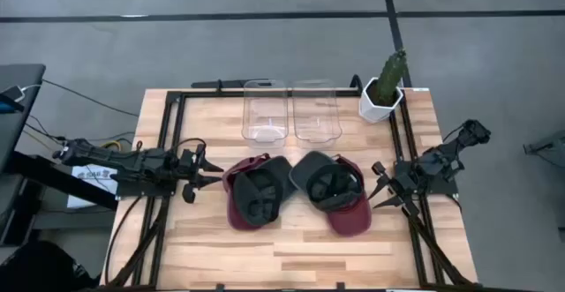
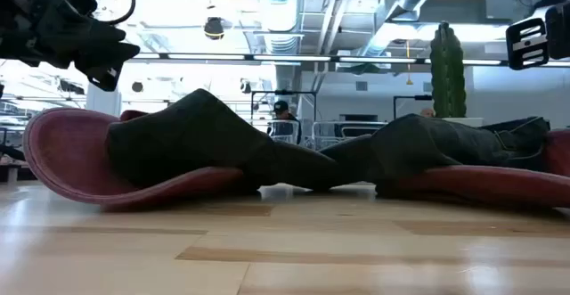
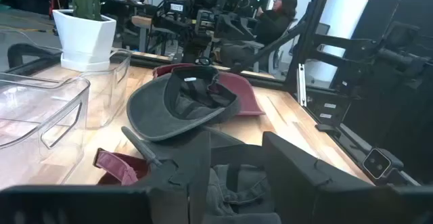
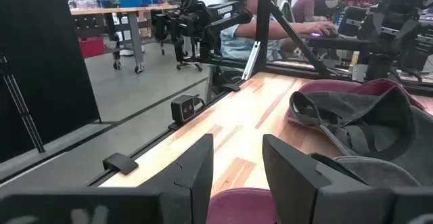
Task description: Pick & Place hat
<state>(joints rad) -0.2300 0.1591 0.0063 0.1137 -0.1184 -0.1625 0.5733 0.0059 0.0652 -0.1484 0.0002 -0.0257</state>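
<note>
Pale wooden planks form the tabletop, framed by black metal rails and standing on a grey floor. Two clear plastic bins with rounded corners sit side by side at the far edge, next to a white faceted pot holding a green cactus.

Two pairs of nested caps lie upside down at the tabletop's middle, touching each other. The left pair is a maroon cap with a dark grey cap set in it, strap exposed; its long axis runs diagonally, with the maroon brim toward the near left. The right pair is of the same materials; its maroon brim points toward the near right, and its grey brim lies against the left pair's grey brim. In the low view both appear as soft, collapsed crowns on curved, stiff maroon brims.

The left end effector hovers just beside the left pair's left edge, fingers parted, grasping nothing. The right end effector sits just beside the right pair's right edge, fingers likewise parted and empty. People sit at desks in the room behind.
</note>
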